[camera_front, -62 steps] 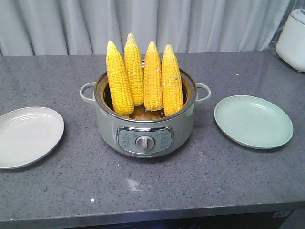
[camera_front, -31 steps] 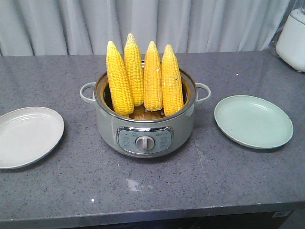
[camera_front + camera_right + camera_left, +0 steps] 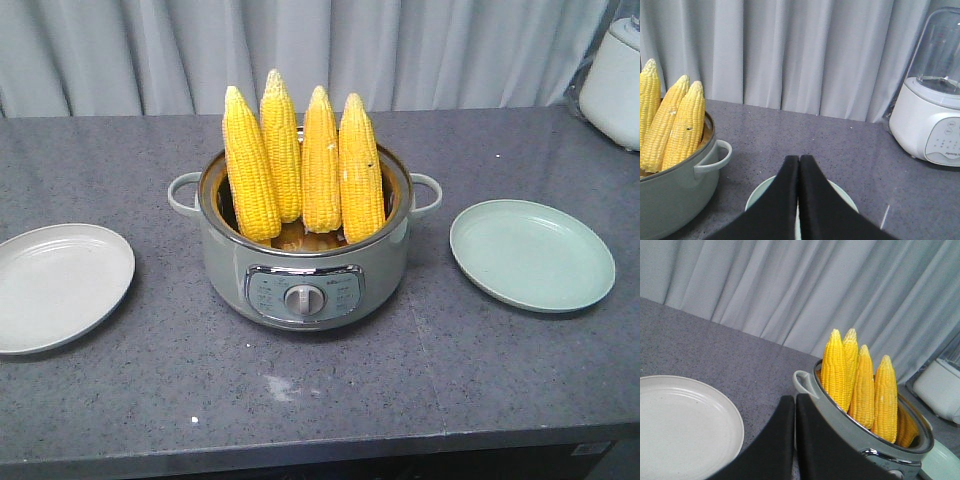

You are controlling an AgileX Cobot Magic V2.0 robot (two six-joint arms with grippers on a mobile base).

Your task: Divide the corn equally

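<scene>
While the corn [image 3: 300, 170] stands upright in the pot [image 3: 305, 275] — four cobs, tips up, easy to grab — a white plate [image 3: 60, 285] and a green plate [image 3: 530, 255] flank it, awaiting shares. The left gripper [image 3: 793, 399] and right gripper [image 3: 798, 159] hover, jaws pressed together, empty.

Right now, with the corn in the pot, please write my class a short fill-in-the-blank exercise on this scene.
The bright yellow corn cobs standing in the grey-green electric pot number ____.
Their pale tapered tips point ____.
The pot stands ____ the off-white round plate and the pale green round plate.
Both plates are ____.

Missing words: four; up; between; empty.
</scene>
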